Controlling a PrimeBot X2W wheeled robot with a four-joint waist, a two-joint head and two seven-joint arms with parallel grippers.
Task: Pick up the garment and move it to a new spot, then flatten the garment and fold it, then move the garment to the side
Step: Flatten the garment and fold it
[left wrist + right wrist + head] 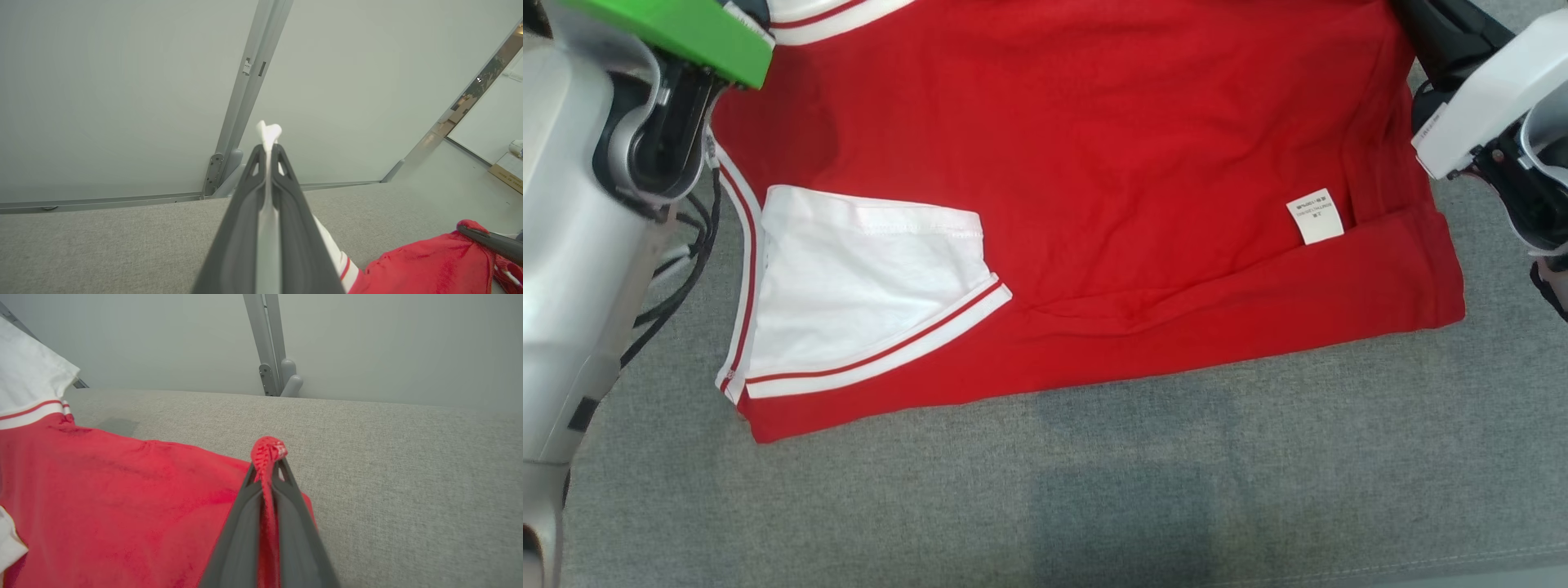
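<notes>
It looked like a robotics lab booth. Plain pale partition panels (102, 102) joined by a grey metal post (245, 102) walled in a grey fabric-covered tabletop (1094, 506).

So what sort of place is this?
Probably a lab or office test bay: plain pale partition panels on a metal post, and a grey fabric-covered work surface under the red garment.

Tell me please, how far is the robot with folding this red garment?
Partway, it seems: the garment lies spread on the grey surface, with one white sleeve turned in over the red. In hand: the left fingers are shut on white fabric and the right fingers on a red edge, probably for a fold. Left: finishing the fold and moving the garment aside.
</notes>
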